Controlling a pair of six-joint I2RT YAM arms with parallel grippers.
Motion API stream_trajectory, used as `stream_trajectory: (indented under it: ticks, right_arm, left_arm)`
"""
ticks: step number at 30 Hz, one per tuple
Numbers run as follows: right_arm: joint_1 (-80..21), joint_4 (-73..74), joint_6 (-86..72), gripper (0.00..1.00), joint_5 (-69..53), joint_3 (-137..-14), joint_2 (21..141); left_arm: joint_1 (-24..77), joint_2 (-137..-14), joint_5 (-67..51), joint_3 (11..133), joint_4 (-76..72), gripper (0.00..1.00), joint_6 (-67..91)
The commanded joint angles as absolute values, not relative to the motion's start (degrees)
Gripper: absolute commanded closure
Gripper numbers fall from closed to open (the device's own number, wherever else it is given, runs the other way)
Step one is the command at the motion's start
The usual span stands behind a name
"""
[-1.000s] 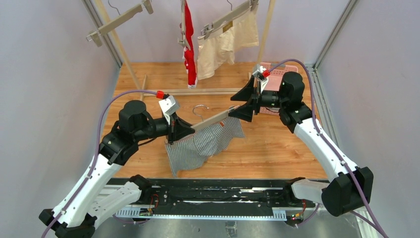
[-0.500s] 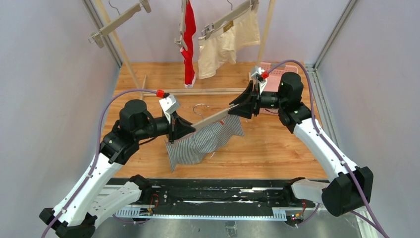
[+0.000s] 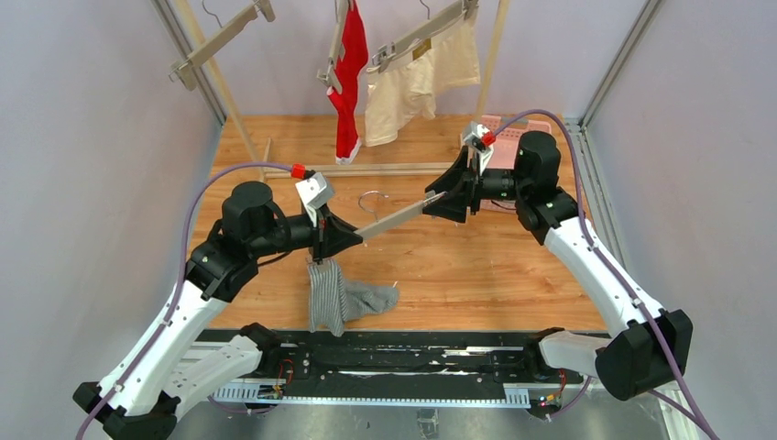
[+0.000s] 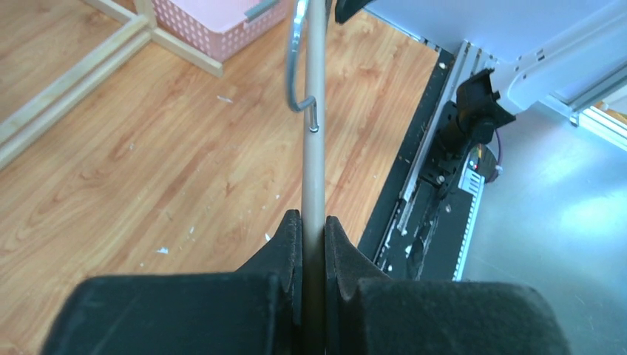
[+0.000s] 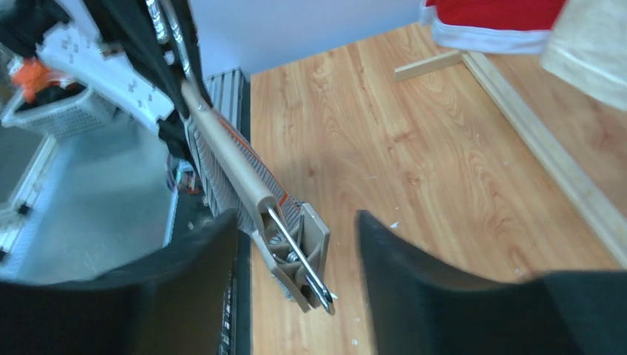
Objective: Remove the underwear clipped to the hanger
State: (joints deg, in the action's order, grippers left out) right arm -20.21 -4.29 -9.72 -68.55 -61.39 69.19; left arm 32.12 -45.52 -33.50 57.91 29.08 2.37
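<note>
**Grey briefs dangling from one end of the hanger**

The wooden desk [image 3: 513, 266] spreads under both my arms. At its far edge stands a pale wooden clothes rack [image 3: 492, 57]. On it the plain cream boxer briefs [image 3: 414, 81] and the bright red boxer briefs with white trim [image 3: 349, 75] each hang from a hanger of their own.

The grey fine-striped boxer briefs [image 3: 328, 295] are out in the middle, directly under my left pincer [image 3: 353, 236]. Their long axis runs almost straight down from that end of the bar. The lower part hangs free above the desk, with one leg spilling towards the right. I cannot see the clip that holds them.

The tan wooden hanger bar [image 3: 396, 217] slants between my two pincers, its right end farther from me. My left pincer is clenched on the bar, pads pressed to both its sides. My right pincer [image 3: 438, 197] is part open, fingers [image 5: 200, 259] apart around the bare spring clip [image 5: 302, 260]. The bar's steel hook [image 3: 370, 196] points towards the rack.
</note>
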Motion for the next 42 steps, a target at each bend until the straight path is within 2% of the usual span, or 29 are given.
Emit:
stream_trajectory:
  ticks: [1, 6, 11, 20, 26, 33, 37, 42]
  right_arm:
    - [-21.1, 2.1, -5.4, 0.28, -58.2, -65.7, 67.3]
    - [-21.8, 0.1, -10.8, 0.24, -41.5, -67.1, 63.4]
    - [-29.0, 2.4, -9.3, 0.23, -12.2, -62.9, 58.4]
    - [-34.5, -2.4, -13.1, 0.22, 6.2, -48.0, 46.8]
    - [-35.5, -1.4, -13.0, 0.22, 7.3, -46.1, 46.1]
    - [-35.5, -1.2, -12.1, 0.23, 1.2, -47.3, 49.9]
    - [-35.5, -0.8, -12.0, 0.28, -2.6, -50.5, 52.6]
    - [-35.5, -2.7, -13.0, 0.28, -7.6, -51.5, 54.5]
  left_arm:
    - [32.6, -46.5, -34.0, 61.8, 23.3, 1.00, 2.2]
    - [32.7, -46.3, -32.9, 61.9, 23.5, 1.00, 1.7]
    - [32.6, -47.5, -29.8, 60.4, 23.2, 1.00, 2.7]
    - [32.7, -54.2, -22.9, 64.7, 26.6, 1.00, -0.4]
    - [32.7, -57.7, -20.9, 67.4, 26.3, 1.00, -0.7]
    - [32.8, -55.4, -16.7, 65.8, 22.6, 1.00, 1.0]
    - [32.9, -54.6, -17.9, 64.7, 20.0, 1.00, 2.7]
    - [33.0, -54.1, -19.3, 63.9, 17.7, 1.00, 3.5]
